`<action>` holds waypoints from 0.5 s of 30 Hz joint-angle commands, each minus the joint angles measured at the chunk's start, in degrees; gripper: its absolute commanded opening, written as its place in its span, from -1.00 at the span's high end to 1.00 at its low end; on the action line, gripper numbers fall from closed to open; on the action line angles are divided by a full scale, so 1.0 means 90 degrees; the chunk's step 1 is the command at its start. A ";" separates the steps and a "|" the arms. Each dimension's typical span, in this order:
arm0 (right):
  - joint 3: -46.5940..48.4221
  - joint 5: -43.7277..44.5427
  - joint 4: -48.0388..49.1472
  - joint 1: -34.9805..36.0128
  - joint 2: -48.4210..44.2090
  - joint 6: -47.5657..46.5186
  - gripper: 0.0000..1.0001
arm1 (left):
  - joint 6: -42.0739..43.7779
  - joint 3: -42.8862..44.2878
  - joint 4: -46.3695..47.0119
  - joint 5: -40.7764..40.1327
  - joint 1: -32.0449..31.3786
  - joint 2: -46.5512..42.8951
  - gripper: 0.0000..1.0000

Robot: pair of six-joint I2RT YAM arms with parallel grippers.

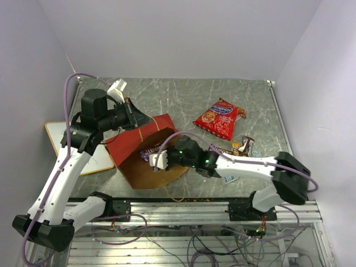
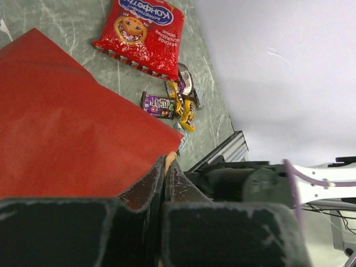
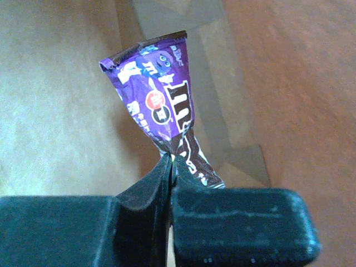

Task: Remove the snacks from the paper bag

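The paper bag (image 1: pixel 146 140) lies on its side, red panel up, brown mouth facing the near edge. My left gripper (image 1: pixel 133 115) is shut on the bag's upper handle; the left wrist view shows the tan handle pinched between its tips (image 2: pixel 168 161) beside the red panel (image 2: pixel 67 122). My right gripper (image 1: pixel 154 159) is at the bag's mouth, shut on a purple candy packet (image 3: pixel 161 105), with the bag's brown inside (image 3: pixel 55 83) behind it. The red chip bag (image 1: pixel 218 118) lies on the table at the right, also in the left wrist view (image 2: pixel 142 33). Small candy packets (image 1: pixel 242 146) lie near it.
A wood-framed whiteboard (image 1: pixel 58 136) lies at the left under my left arm. A pale blue packet (image 1: pixel 229 179) lies by my right forearm. The bag's other thin handle (image 1: pixel 177 194) loops toward the near rail. Purple and yellow packets (image 2: pixel 167 105) show below the chip bag.
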 commanded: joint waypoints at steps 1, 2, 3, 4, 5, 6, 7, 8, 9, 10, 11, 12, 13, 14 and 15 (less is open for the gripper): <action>-0.0308 0.0306 -0.0955 -0.0012 -0.1255 0.0275 1.00 | -0.0002 0.0184 0.0629 0.0034 0.0010 0.0138 0.86; -0.0355 0.0439 -0.1098 -0.0013 -0.1575 0.0258 1.00 | -0.0027 0.0207 0.0690 0.0050 0.0010 0.0190 0.86; -0.0366 0.0578 -0.1239 -0.0020 -0.1863 0.0240 1.00 | -0.0065 0.0231 0.0760 0.0055 0.0010 0.0236 0.86; -0.0347 0.0705 -0.1427 -0.0020 -0.2160 0.0209 1.00 | -0.0126 0.0244 0.0830 0.0048 0.0010 0.0280 0.86; -0.0307 0.0806 -0.1623 -0.0020 -0.2447 0.0173 1.00 | -0.0186 0.0257 0.0932 0.0051 0.0010 0.0315 0.86; -0.0270 0.0892 -0.1792 -0.0026 -0.2711 0.0115 1.00 | -0.0260 0.0245 0.1060 0.0064 0.0010 0.0355 0.86; -0.0240 0.1009 -0.1951 -0.0031 -0.2975 0.0056 1.00 | -0.0393 0.0228 0.1186 0.0088 0.0010 0.0387 0.86; -0.0199 0.1135 -0.2023 -0.0027 -0.3196 0.0010 1.00 | -0.0533 0.0198 0.1342 0.0113 0.0010 0.0416 0.86; -0.0119 0.1279 -0.2096 -0.0030 -0.3481 -0.0017 1.00 | -0.0662 0.0173 0.1490 0.0123 0.0010 0.0458 0.86; -0.0019 0.1447 -0.2156 -0.0032 -0.3662 -0.0023 1.00 | -0.0782 0.0162 0.1625 0.0138 0.0010 0.0496 0.86; 0.0082 0.1617 -0.2182 -0.0031 -0.3791 -0.0040 1.00 | -0.0893 0.0155 0.1761 0.0143 0.0010 0.0537 0.86; 0.0191 0.1812 -0.2185 -0.0037 -0.3899 -0.0030 1.00 | -0.0959 0.0195 0.1854 0.0149 0.0003 0.0596 0.86; 0.0325 0.1990 -0.2185 -0.0049 -0.3946 0.0044 1.00 | -0.0975 0.0273 0.1860 0.0178 0.0001 0.0671 0.86; 0.0499 0.2190 -0.2227 -0.0064 -0.3961 0.0115 1.00 | -0.0938 0.0386 0.1800 0.0184 0.0000 0.0756 0.86; 0.0685 0.2282 -0.2303 -0.0096 -0.3947 0.0181 1.00 | -0.0864 0.0539 0.1690 0.0143 0.0002 0.0832 0.86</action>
